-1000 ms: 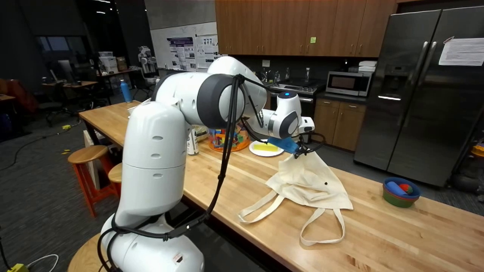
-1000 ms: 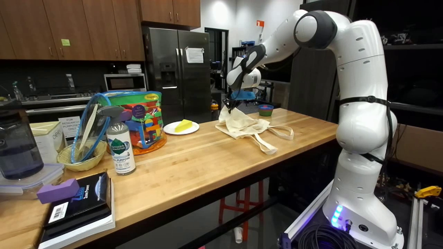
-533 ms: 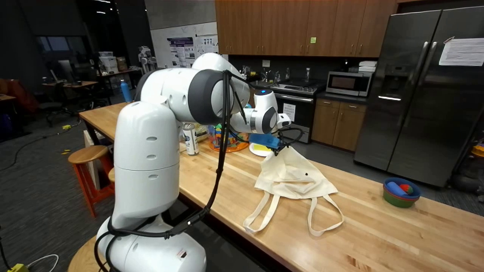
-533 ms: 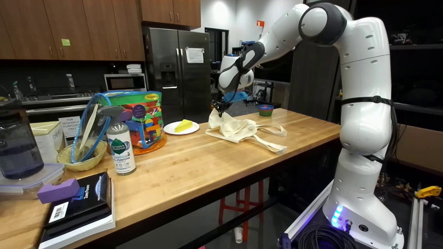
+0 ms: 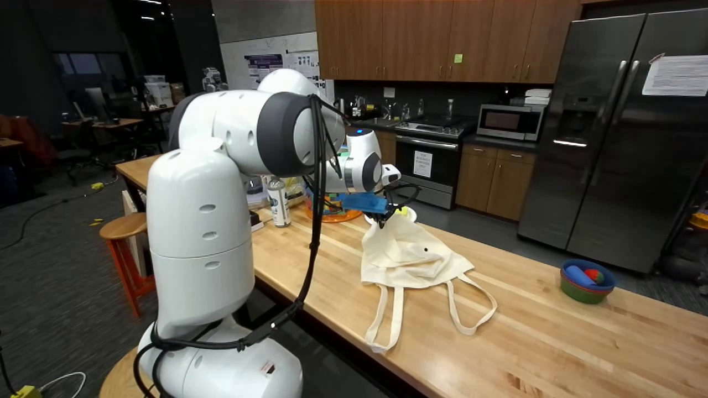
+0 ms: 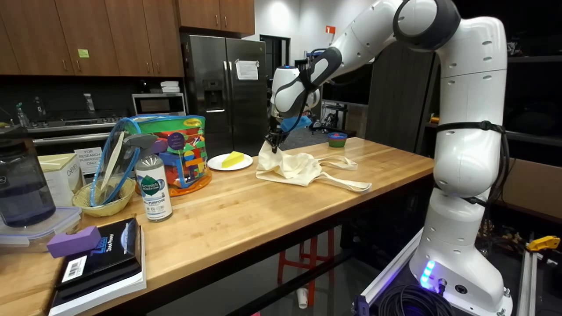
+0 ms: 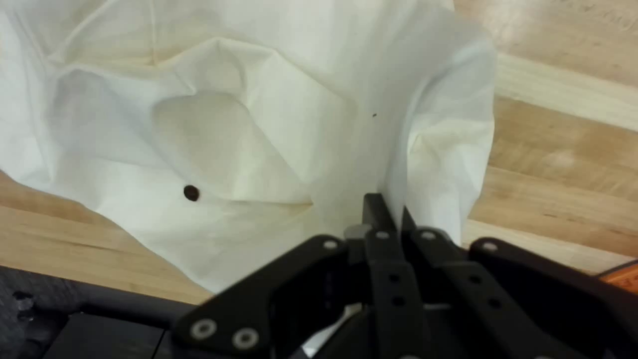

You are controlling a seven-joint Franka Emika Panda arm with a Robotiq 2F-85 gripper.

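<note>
A cream cloth tote bag (image 5: 412, 262) lies crumpled on the wooden table, one corner pulled up. My gripper (image 5: 381, 222) is shut on that raised corner. In the wrist view, a fold of the bag (image 7: 279, 119) runs up between the fingertips of the gripper (image 7: 395, 214), and a small dark spot shows on the cloth. The bag's two straps trail on the table, away from the gripper. Also visible in an exterior view is the bag (image 6: 292, 170) hanging slightly under the gripper (image 6: 275, 147). The cloth hides whatever lies beneath it.
A white plate (image 6: 214, 164) with a yellow wedge (image 6: 233, 159) sits near the gripper. Beyond it stand a bag of toy blocks (image 6: 186, 151), a spray bottle (image 6: 153, 191) and a black book (image 6: 103, 256). Stacked bowls (image 5: 587, 284) stand at the opposite end of the table.
The gripper has dragged the tote bag along the table toward the plate and toy-block end. The straps have swung and trail behind. The grip on the corner has stayed the same.
</note>
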